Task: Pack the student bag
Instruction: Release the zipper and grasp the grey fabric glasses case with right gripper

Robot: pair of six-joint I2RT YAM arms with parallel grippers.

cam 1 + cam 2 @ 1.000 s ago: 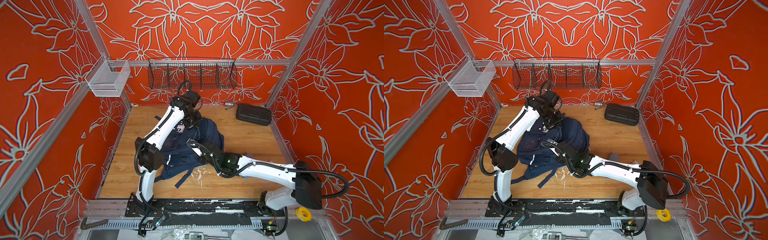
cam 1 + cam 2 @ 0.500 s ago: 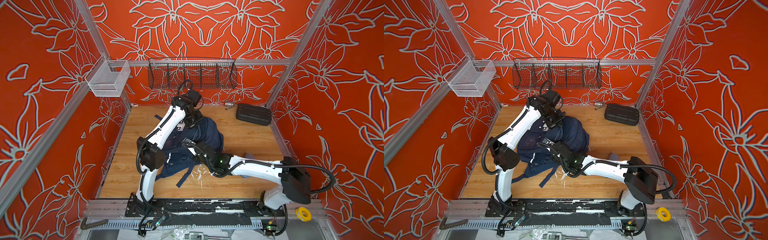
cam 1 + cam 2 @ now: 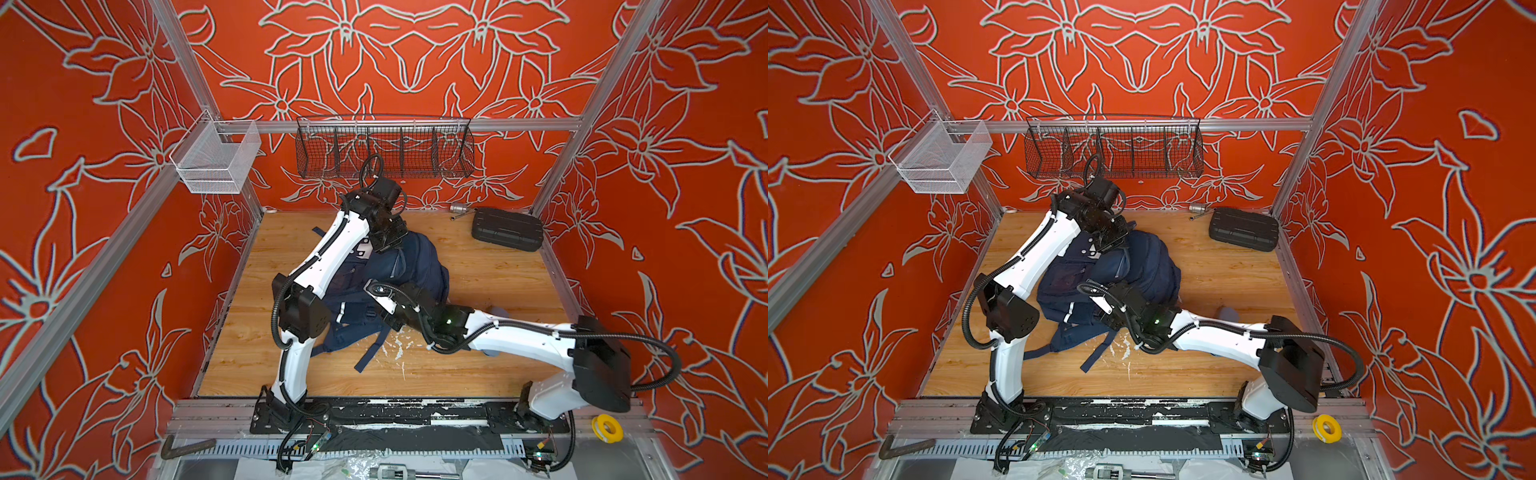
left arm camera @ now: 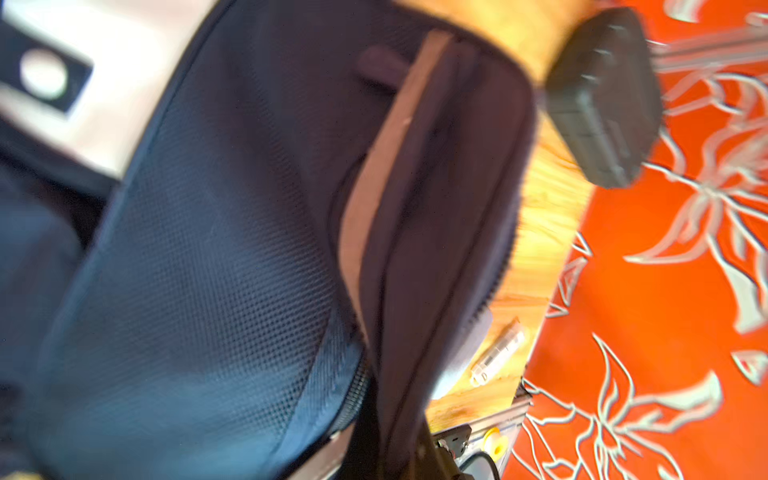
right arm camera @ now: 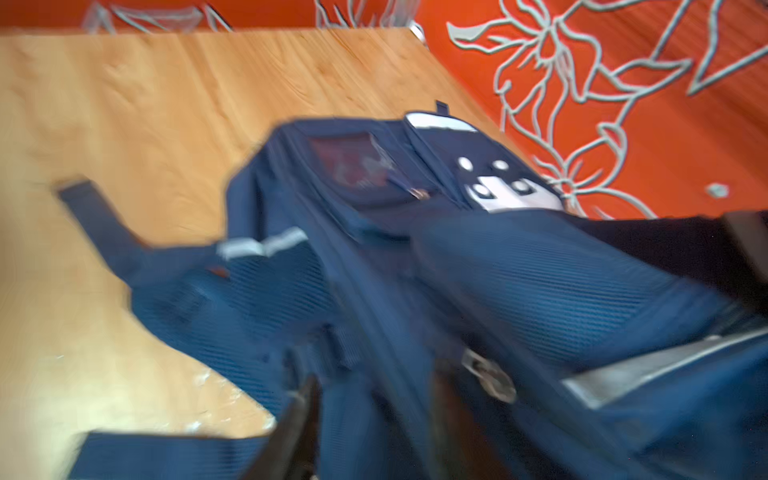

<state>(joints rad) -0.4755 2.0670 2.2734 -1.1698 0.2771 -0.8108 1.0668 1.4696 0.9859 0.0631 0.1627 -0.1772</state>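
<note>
Student bag lies under the fingers: left gripper is closed tight at its top; the right gripper is too blurred to tell.

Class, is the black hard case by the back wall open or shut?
Shut: the black hard case lies flat on the table, its lid down with no gap showing.

Both wrist views are motion-blurred, and each crops the backpack at its edges. In both top views, the left gripper tips are hidden against the backpack; the right gripper opening is unreadable. The metal part beside the black case is too small to identify.
</note>
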